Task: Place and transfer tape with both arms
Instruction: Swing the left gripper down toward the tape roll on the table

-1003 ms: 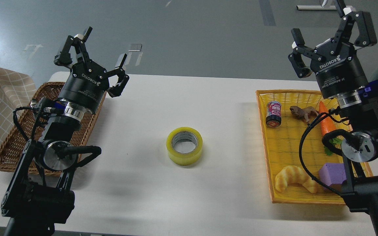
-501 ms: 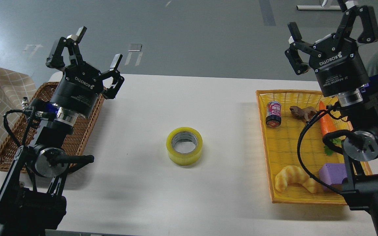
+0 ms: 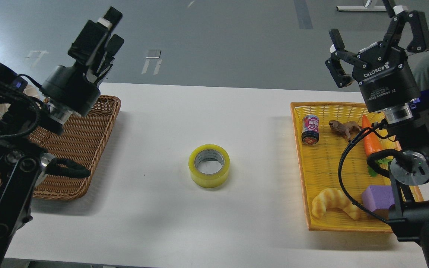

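The tape (image 3: 209,166), a wide yellow roll with a whitish core, lies flat on the white table (image 3: 169,216) at its middle, hole upward. My left gripper (image 3: 111,29) is raised over the far left of the table, turned almost side-on. Its two fingers stand wide apart with nothing between them. It is well left of the tape and behind it. My right gripper (image 3: 368,26) is raised at the far right above the yellow basket (image 3: 304,193), open and empty, far from the tape.
A brown wicker basket (image 3: 84,145) stands at the left, partly behind my left arm. The yellow basket holds a small can (image 3: 310,129), a toy animal (image 3: 343,127), a carrot (image 3: 370,141), a croissant (image 3: 334,203) and a purple block (image 3: 377,197).
My left arm has swung left and up, and its gripper has turned from facing me to almost side-on. My right gripper has shifted only slightly. The tape has not moved.
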